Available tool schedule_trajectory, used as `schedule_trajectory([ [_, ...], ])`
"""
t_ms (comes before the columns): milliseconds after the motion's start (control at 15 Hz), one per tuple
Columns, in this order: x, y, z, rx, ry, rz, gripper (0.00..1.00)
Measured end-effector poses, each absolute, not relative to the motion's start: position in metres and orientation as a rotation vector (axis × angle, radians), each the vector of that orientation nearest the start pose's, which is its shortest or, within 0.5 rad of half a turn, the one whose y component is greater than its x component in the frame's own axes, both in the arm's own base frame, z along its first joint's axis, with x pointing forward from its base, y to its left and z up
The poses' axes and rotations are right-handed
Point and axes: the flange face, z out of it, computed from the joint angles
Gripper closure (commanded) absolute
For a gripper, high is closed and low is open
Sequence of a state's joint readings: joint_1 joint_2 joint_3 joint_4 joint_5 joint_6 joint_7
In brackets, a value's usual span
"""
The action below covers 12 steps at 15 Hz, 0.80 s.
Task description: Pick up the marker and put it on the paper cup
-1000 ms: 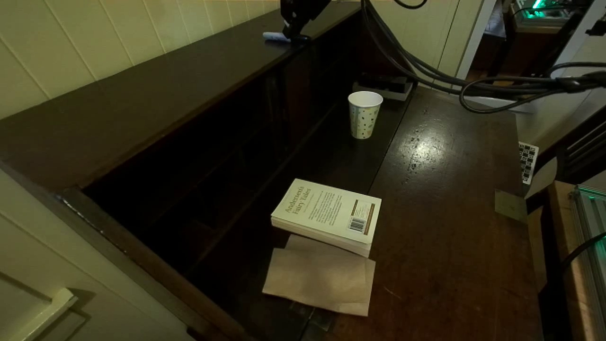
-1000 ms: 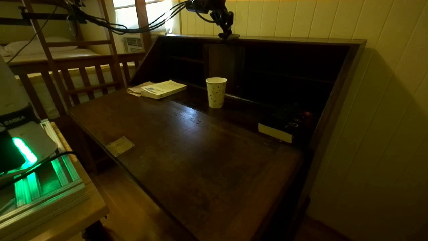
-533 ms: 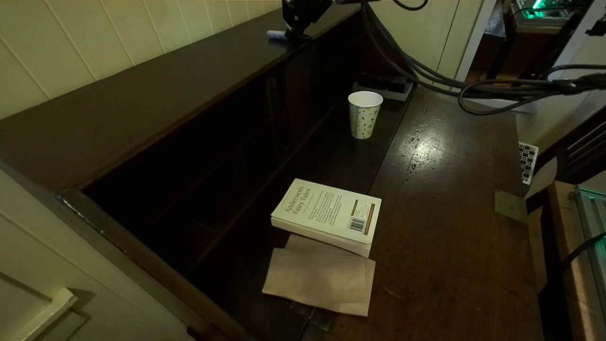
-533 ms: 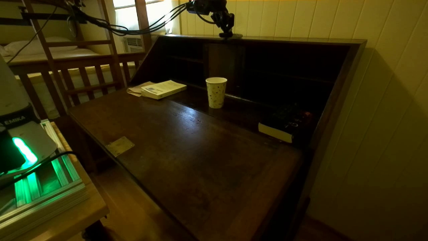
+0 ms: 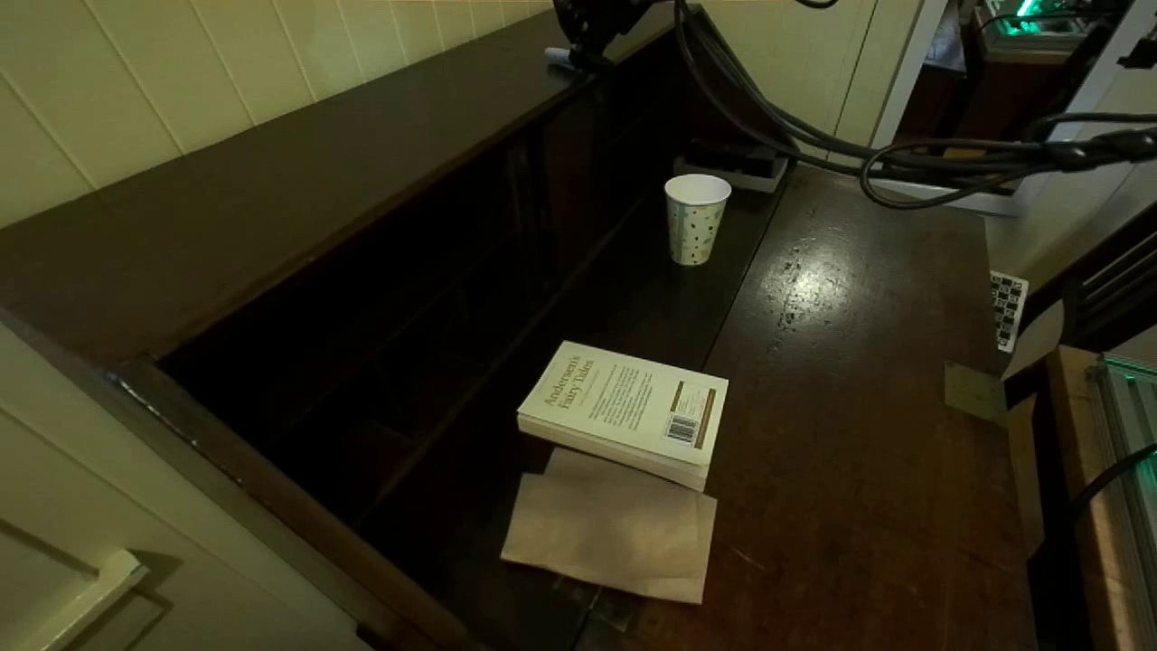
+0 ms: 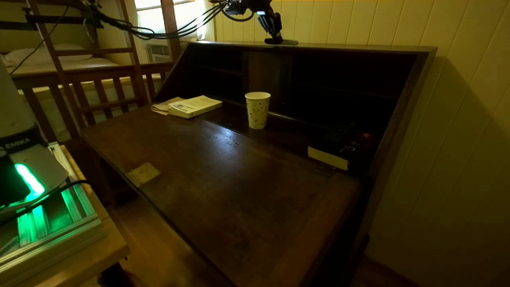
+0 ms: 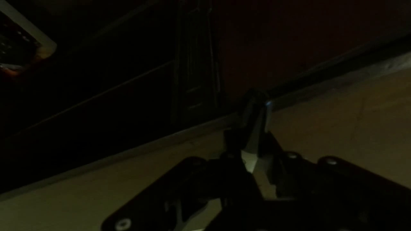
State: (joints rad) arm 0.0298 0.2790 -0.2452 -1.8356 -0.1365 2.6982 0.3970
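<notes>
"Two edges to mind: the front lip of the desk ledge (image 5: 226,208), with the gripper (image 5: 591,61) right by it, and the inner edge of the fold-out leaf (image 5: 886,434)."

"And the paper cup (image 5: 694,226)?"

"Upright below the ledge, just inside the leaf's edge. A stretch of dark wood lies between it and the pale book (image 5: 624,407), another between it and the dark book (image 6: 328,158). Cables (image 5: 777,127) loop over the leaf."

"What's in the gripper?"

"The marker (image 5: 558,57), pinched. The wrist view is dim but has it between the tips. Whether it touches the ledge, I can't tell."

"Changed from half a second ago?"

"In an exterior view, gripper and marker have shifted right and toward the upper border, with less of the pale end showing. Cup and books are where they were."

"Materials?"

"The cup is speckled white paper, tapering to its foot. The leaf is worn, glossy wood. Flat brown paper (image 5: 615,538) lies right by the pale book. The marker is a thin rod, its visible end bluish white."
</notes>
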Motion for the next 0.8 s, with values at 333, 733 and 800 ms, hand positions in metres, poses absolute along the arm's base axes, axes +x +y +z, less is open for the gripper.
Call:
schedule_trajectory([
  [333, 0.646, -0.096, 0.463, -3.004, 0.959, -0.826, 0.94],
  [733, 0.615, -0.078, 0.492, -2.975, 1.138, -0.799, 0.94],
  [800, 0.611, -0.077, 0.494, -2.97, 1.169, -0.814, 0.94],
])
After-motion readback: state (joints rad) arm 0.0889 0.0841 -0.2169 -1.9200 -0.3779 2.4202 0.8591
